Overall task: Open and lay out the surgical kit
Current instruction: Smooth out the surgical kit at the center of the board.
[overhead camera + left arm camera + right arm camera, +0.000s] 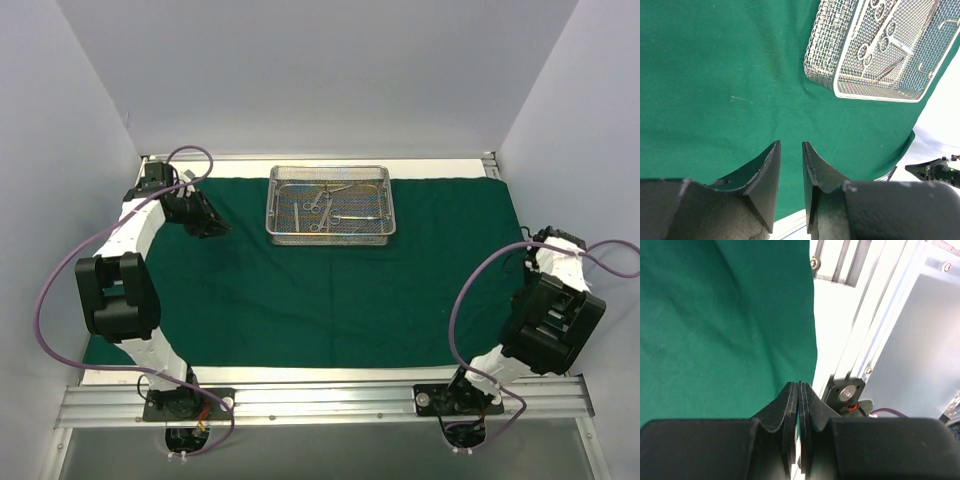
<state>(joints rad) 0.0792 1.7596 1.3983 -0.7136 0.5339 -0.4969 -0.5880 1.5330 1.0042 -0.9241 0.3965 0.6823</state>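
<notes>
A dark green cloth (330, 290) is lying opened out and flat, stretching from left to right and from near to far, with only faint creases showing. A rectangular silver wire-mesh tray (330, 238) is sitting upright on the far middle part of the cloth. Several slim steel instruments (322, 203) with ring handles are lying flat inside the tray, some crossing one another; their exact number is not showing clearly.

The white flat table (300, 372) carries a dark green rectangular cloth wrap (330, 290), spread open and flat, covering nearly all of it; pale tabletop strips show along the near and far edges.
</notes>
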